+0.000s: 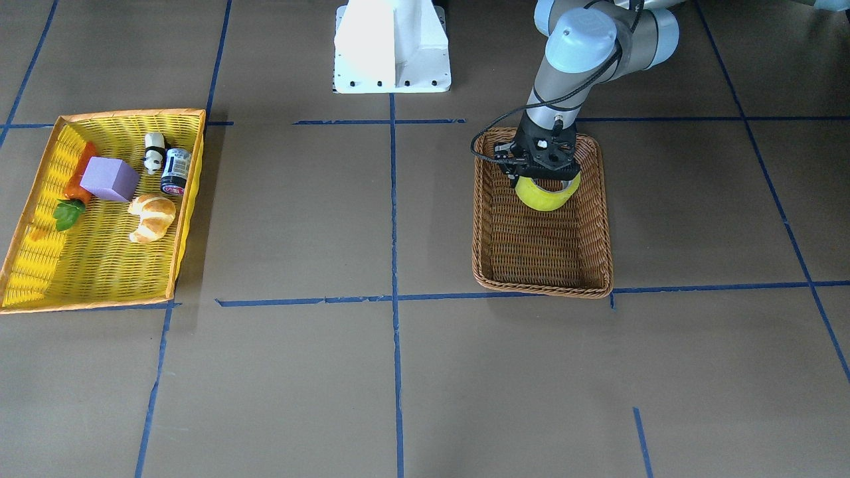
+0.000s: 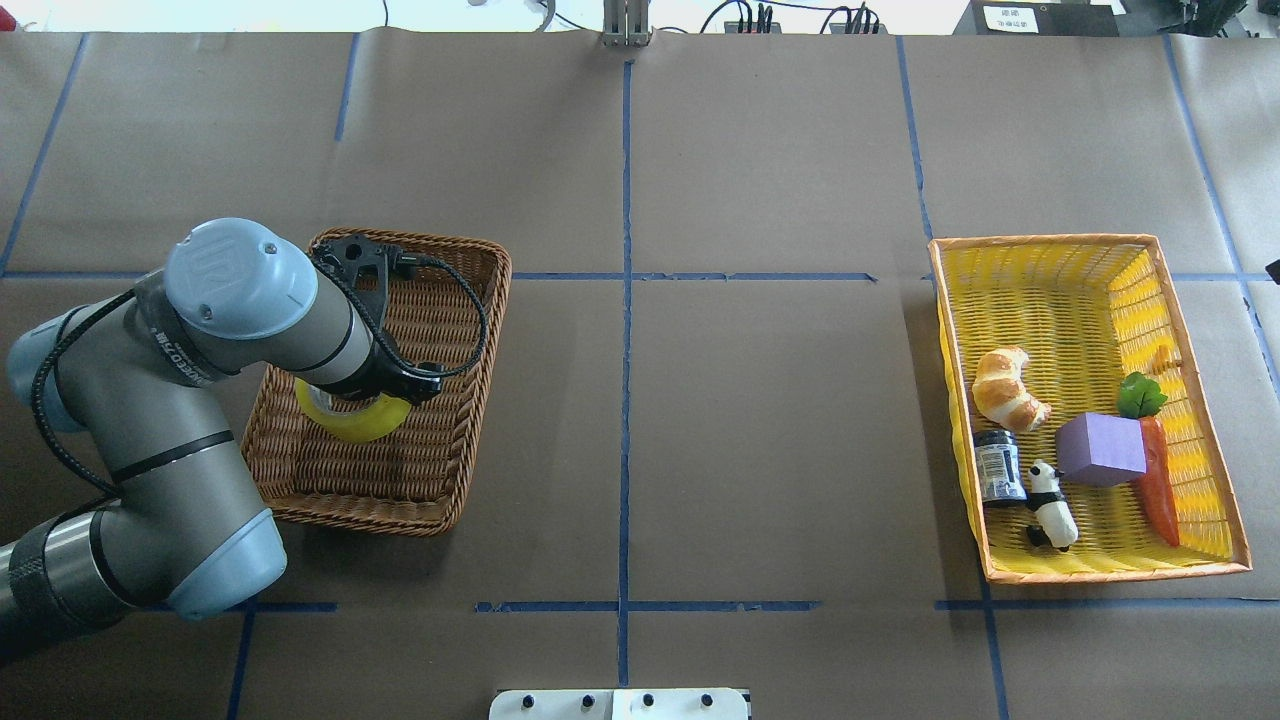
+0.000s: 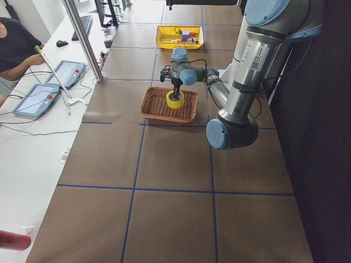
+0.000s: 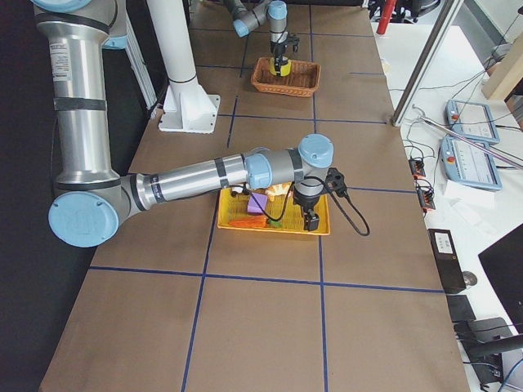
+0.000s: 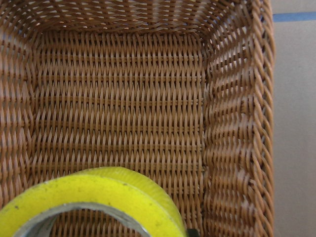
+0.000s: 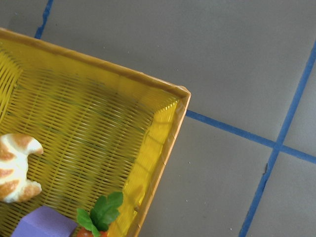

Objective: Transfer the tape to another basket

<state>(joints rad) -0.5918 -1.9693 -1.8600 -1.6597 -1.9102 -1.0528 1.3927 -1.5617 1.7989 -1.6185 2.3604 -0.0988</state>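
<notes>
My left gripper (image 1: pixel 546 179) is shut on the tape (image 1: pixel 548 195), a wide yellow roll with a grey core. It holds the roll tilted, low inside the brown wicker basket (image 1: pixel 541 287), toward the end nearer the robot's base. In the overhead view the wrist (image 2: pixel 375 392) hides most of the tape (image 2: pixel 362 422) over the basket (image 2: pixel 350 515). The left wrist view shows the tape's rim (image 5: pixel 98 195) above the woven floor (image 5: pixel 123 108). My right gripper (image 4: pixel 310 219) hovers by the yellow basket (image 4: pixel 274 224); I cannot tell whether it is open or shut.
The yellow basket (image 2: pixel 1110 572) with an orange rim holds a croissant (image 2: pixel 1010 388), a purple block (image 2: pixel 1100 450), a carrot (image 2: pixel 1158 490), a toy panda (image 2: pixel 1050 505) and a small can (image 2: pixel 997 465). The white robot base (image 1: pixel 392 46) stands between the baskets.
</notes>
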